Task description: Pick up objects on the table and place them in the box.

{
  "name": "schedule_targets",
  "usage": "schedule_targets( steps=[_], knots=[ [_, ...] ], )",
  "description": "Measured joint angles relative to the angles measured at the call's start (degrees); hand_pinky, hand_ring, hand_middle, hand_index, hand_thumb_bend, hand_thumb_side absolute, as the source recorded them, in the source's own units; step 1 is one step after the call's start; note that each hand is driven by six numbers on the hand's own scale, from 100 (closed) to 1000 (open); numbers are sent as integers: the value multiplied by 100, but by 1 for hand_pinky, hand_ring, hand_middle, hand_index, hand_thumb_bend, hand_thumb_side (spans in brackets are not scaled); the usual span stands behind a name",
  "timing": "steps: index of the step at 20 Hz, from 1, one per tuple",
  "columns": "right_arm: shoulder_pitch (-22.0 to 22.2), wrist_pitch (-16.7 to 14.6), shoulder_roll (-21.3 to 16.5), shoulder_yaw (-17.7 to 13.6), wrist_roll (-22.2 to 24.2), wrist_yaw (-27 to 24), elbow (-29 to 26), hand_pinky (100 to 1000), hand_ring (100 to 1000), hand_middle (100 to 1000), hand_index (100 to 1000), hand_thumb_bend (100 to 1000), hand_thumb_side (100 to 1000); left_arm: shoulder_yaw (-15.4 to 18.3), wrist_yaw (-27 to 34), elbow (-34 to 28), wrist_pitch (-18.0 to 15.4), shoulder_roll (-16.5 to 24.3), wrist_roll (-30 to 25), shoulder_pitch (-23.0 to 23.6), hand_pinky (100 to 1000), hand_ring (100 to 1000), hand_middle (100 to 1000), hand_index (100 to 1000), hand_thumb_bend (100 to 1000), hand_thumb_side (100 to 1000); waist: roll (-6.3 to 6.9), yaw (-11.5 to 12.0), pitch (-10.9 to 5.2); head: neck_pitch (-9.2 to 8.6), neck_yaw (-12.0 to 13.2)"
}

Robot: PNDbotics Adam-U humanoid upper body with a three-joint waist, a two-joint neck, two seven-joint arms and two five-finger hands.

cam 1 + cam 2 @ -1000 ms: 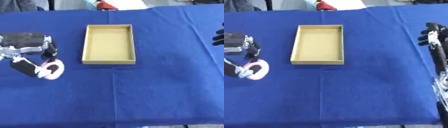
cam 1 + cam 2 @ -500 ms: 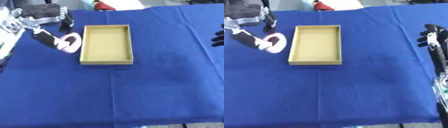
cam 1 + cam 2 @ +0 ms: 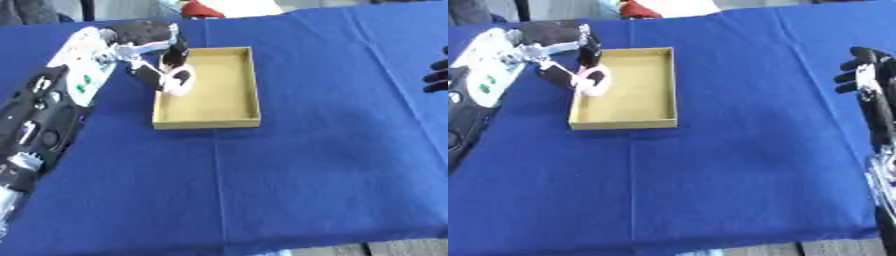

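Left hand (image 3: pixel 150 37): fingers curled round a pale pink ball (image 3: pixel 178 80), held over the box's left wall at about 10 o'clock from the box's middle
Box (image 3: pixel 236 118): tan, shallow, open-topped; lies on the blue tablecloth (image 3: pixel 289 175) at 12 o'clock
Right hand (image 3: pixel 861 70): at 3 o'clock by the right edge; fingers relaxed, holding nothing

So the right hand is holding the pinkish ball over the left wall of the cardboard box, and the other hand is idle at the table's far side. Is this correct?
Not quite: the left hand holds the pinkish ball at the left wall of the cardboard box, as the right eye view shows. The right hand is the idle one, at the table's right edge.
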Motion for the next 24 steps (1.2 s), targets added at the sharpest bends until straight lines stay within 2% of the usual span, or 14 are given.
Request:
schedule_targets(
  steps=[1,2,4,7,10,14,18,24],
  knots=[
    [-2,1,1,6,4,-1,0,509,563,573,777,100,801,23,-85,111,-11,-58,137,-8,602,516,459,615,100,178,0,0,7,0,2],
    [-2,0,5,8,6,-3,0,509,563,573,777,100,802,47,-144,195,-15,-99,268,-8,633,557,504,672,100,265,0,0,16,0,2],
    [-3,-1,20,9,7,-11,0,509,563,573,777,100,801,81,-182,284,0,-136,498,-8,680,611,563,735,100,292,0,4,20,0,2],
    [-2,-2,38,8,6,-13,0,509,563,573,777,100,801,122,-81,237,80,-139,753,23,713,654,606,781,100,332,0,23,20,0,-6],
    [1,-3,40,2,4,-13,1,509,563,573,777,100,800,172,251,-89,216,-36,924,113,731,674,626,792,100,352,0,55,19,-1,-32],
    [9,-8,40,-13,-9,-13,1,509,562,573,777,100,799,277,987,-909,457,306,1053,325,727,664,618,787,100,327,-3,95,8,-1,-77],
    [42,-9,40,-21,-31,-13,2,509,562,572,777,100,799,474,2011,-2067,766,775,1097,825,717,640,600,780,100,346,-27,170,3,-2,-131],
    [45,2,40,-55,-64,-13,2,509,562,572,777,100,799,906,3445,-3671,1300,1230,1071,1940,713,620,581,774,100,464,-79,270,4,-5,-158]
  ],
)
